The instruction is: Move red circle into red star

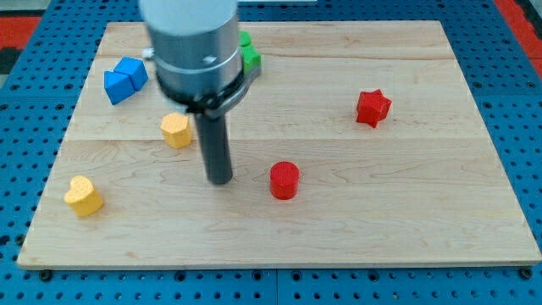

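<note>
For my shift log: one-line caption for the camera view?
My tip rests left of the red circle block, not touching; red star block lies up-right.

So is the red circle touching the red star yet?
No, apart: red circle sits toward the view's bottom-left of red star, bare board between. My tip is left of the circle.

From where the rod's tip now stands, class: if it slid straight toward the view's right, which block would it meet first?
My tip would probably meet the red circle first; it sits just right of the tip at about the same level. The red star lies farther right and higher, off that line.
</note>
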Robot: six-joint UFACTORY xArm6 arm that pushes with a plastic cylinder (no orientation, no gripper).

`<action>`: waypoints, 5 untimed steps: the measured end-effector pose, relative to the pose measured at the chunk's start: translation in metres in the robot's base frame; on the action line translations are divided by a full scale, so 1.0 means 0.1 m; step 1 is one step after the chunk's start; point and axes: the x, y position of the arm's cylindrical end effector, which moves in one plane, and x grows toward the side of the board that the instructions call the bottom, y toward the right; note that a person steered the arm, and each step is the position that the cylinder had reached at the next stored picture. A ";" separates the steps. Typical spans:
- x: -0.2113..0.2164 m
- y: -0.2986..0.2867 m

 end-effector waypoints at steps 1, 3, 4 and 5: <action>0.18 0.80; -0.61 0.54; -0.75 0.47; -0.86 1.56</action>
